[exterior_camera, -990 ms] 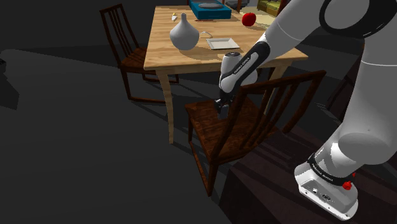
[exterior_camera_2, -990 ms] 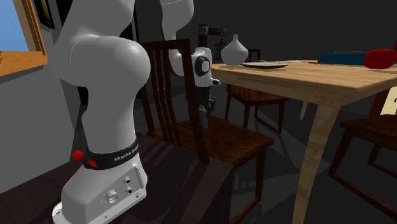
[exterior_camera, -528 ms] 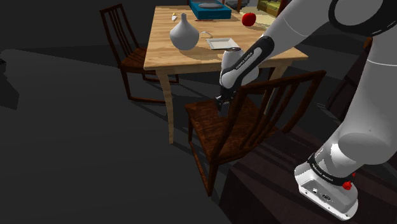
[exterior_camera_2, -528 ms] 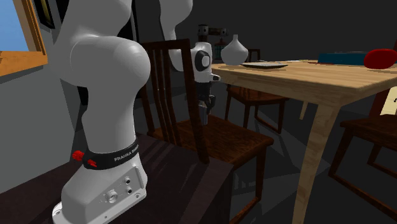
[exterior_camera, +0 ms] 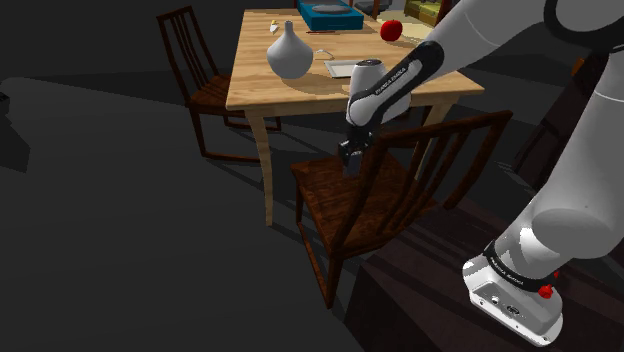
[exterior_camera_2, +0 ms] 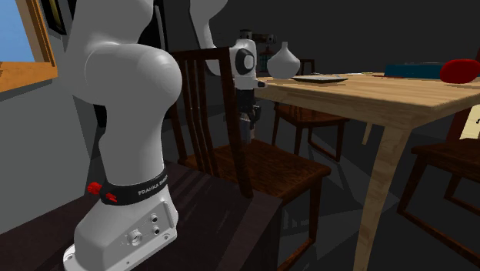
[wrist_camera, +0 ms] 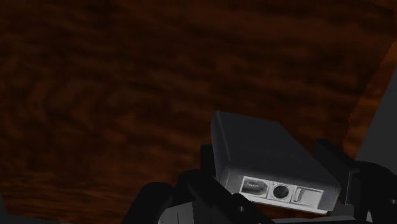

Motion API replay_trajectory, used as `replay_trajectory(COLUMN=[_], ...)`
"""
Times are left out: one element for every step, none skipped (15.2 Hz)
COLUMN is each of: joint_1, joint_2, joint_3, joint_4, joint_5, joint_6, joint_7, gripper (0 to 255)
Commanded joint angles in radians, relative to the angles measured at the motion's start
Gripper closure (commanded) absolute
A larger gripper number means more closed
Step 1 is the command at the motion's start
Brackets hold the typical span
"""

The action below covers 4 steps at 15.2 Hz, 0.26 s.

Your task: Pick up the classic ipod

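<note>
Two black fingers of my gripper [wrist_camera: 270, 175] pinch a small grey slab, the classic ipod [wrist_camera: 254, 143], one finger on each long side. Its end with the round socket and the slots faces the wrist camera. Behind it the wrist view shows the dark reddish-brown wood of a chair seat.

In the shoulder view my gripper [exterior_camera: 350, 160] points down over the rear part of the dark wooden chair [exterior_camera: 340, 200], just beside the near edge of the light wooden table [exterior_camera: 255, 90]. Whether the ipod clears the seat I cannot tell. The chair's slatted back stands between my stand [exterior_camera: 430, 290] and the seat, and my forearm reaches over its top rail.

On the table sit a pale grey round-bellied vase [exterior_camera: 288, 52], a flat white square plate [exterior_camera: 350, 68] close to my wrist, a small red round thing [exterior_camera: 391, 30] and a teal box [exterior_camera: 330, 15] at the far end. A second dark wooden chair [exterior_camera: 195, 60] stands at the table's left side in the shoulder view.

From the second exterior view my gripper [exterior_camera_2: 248, 127] hangs behind the chair's back rails [exterior_camera_2: 204, 115], which partly screen it. The table's corner lies just beside my wrist, and the vase [exterior_camera_2: 283, 61] stands beyond.
</note>
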Motion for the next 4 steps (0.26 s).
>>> replay_trajectory(joint_1=[0.000,0.000,0.000,0.000], joint_2=[-0.024,-0.035,-0.036,-0.036], joint_3=[-0.001,-0.001,-0.001,-0.001], joint_4=[0.003,0.005,0.005,0.005], joint_5=[-0.001,-0.001,-0.001,-0.001], joint_6=[-0.027,-0.040,-0.042,-0.042], joint_7=[0.000,0.000,0.000,0.000], gripper=[255,255,255,255])
